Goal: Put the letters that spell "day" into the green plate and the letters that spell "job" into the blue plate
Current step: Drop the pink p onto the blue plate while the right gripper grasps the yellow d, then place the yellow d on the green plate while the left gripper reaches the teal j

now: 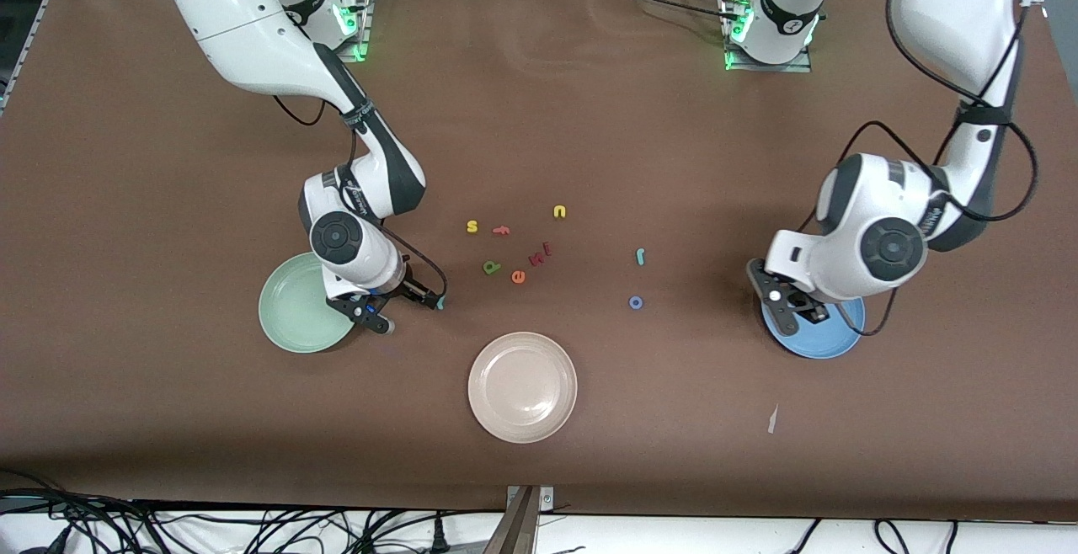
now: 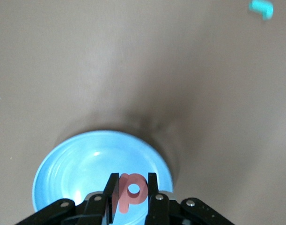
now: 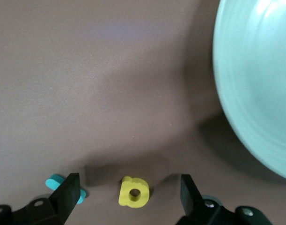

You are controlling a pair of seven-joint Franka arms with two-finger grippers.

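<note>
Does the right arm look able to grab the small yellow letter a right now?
Probably yes: the right end effector is open, and the small yellow letter a lies between its fingers on bare table, nothing blocking.

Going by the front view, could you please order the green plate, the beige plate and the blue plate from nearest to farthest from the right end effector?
1. Green plate: right beside the right end effector, at the right arm's end of the table.
2. Beige plate: mid-table, nearer the front camera.
3. Blue plate: at the left arm's end, under the left end effector.
</note>
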